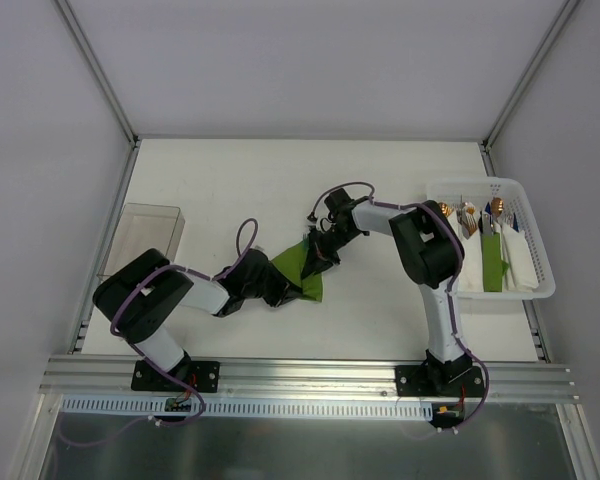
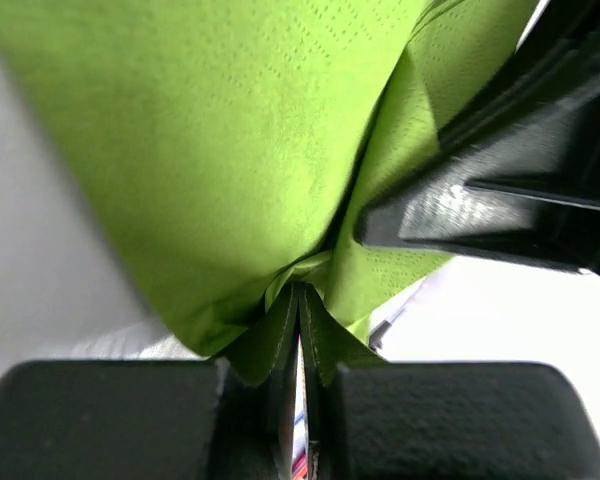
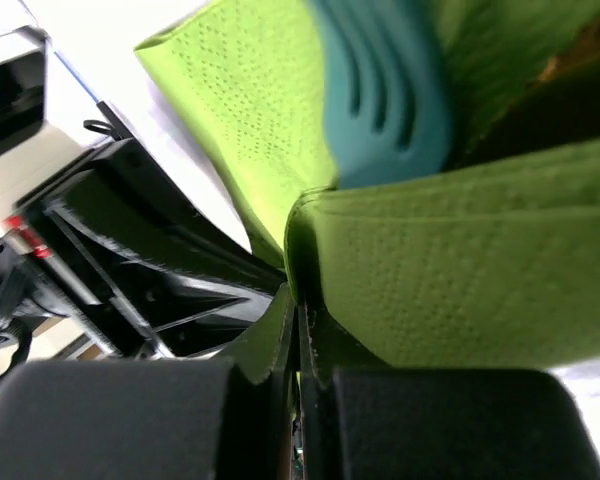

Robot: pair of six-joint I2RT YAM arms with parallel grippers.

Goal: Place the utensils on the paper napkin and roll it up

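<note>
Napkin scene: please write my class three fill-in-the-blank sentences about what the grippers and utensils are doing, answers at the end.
1. The left gripper and right gripper are both ____ on the napkin.
2. The napkin is coloured ____.
3. A fork lies on the napkin; other utensils lie in a white ____.
Missing words: shut; green; basket.

A white mesh basket [image 1: 500,294] holding white paper sheets [image 1: 526,262] sits at the bench's [image 1: 230,180] right edge; a clear box [image 1: 145,238] stands at its left.
</note>
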